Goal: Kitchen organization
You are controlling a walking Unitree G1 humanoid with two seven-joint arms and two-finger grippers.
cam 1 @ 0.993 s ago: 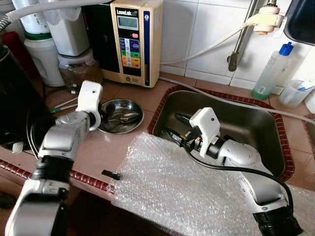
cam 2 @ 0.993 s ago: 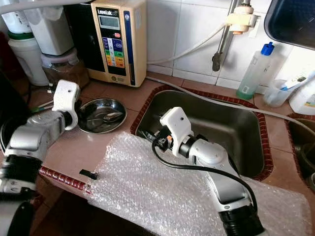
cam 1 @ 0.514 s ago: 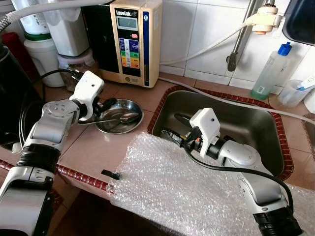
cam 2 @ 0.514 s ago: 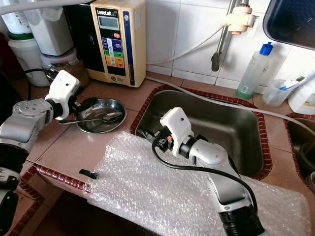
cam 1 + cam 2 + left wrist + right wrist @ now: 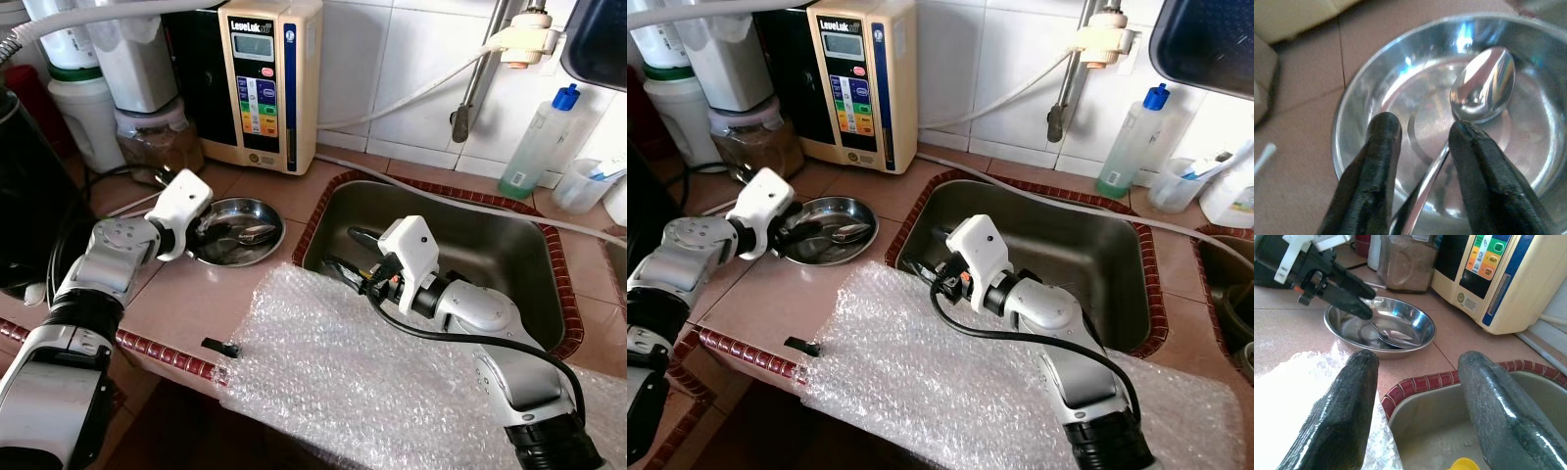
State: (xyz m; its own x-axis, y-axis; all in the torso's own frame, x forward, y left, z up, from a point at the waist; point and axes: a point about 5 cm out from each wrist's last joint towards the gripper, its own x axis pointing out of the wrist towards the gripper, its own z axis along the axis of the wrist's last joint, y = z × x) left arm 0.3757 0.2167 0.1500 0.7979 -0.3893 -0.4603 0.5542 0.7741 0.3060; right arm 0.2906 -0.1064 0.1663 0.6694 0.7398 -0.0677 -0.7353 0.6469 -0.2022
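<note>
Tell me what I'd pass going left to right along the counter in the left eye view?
Left gripper → steel dish holding a spoon → right gripper over the sink → clear bottle with a blue cap by the wall.

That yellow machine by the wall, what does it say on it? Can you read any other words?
"LeveLuk" stands at the top of the machine; the small letters after it are too blurred to read.
The coloured buttons and the little screen on the machine: too small to read.
The bottle by the sink: no label to read.
</note>
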